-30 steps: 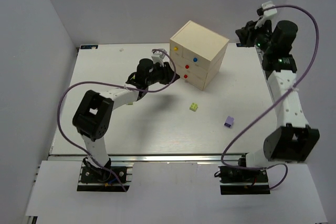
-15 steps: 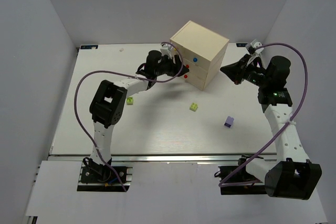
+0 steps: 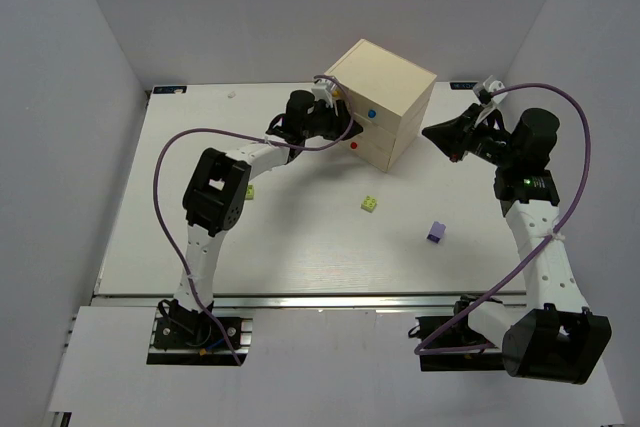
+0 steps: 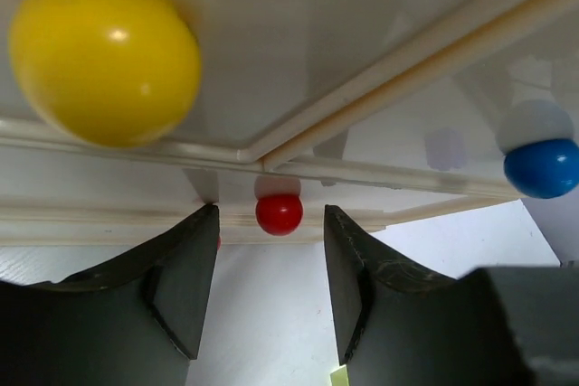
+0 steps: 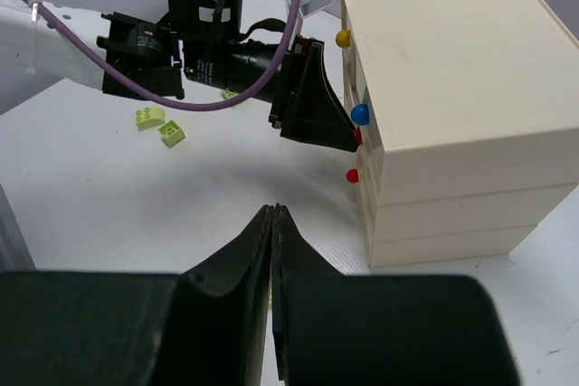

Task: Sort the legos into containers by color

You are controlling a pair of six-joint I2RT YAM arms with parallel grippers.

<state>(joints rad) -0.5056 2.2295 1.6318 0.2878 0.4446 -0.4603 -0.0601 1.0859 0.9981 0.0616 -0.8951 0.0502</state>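
**No brick visibly sorted, every drawer shut**

The bench [image 3: 300, 247] carries the cream chest [image 3: 380, 102] at the upper middle of the top view. It sits turned at an angle, with one corner toward the bottom of the frame and its knobbed front facing lower left. All the drawers look closed, so I cannot tell what lies inside them.

The left hand [image 3: 345, 128] is at that front with its fingers apart and nothing gripped. Its wrist view shows a red knob [image 4: 279, 213] in the gap beyond the tips, with the yellow knob [image 4: 104, 59] at upper left and the blue knob [image 4: 541, 167] at the right. The right hand [image 5: 272, 214] hangs right of the chest, pinched tight and empty.

The bricks lie loose. Three lime bricks [image 5: 149, 117] are by the left arm, one lying roughly left-right, another diagonal and the third partly hidden. Another lime brick [image 3: 371, 204] sits at mid-frame and a purple brick [image 3: 435, 233] at its lower right; both are too small to read a long axis. As I judge it, a drawer has yet to be opened and all the sorting remains.
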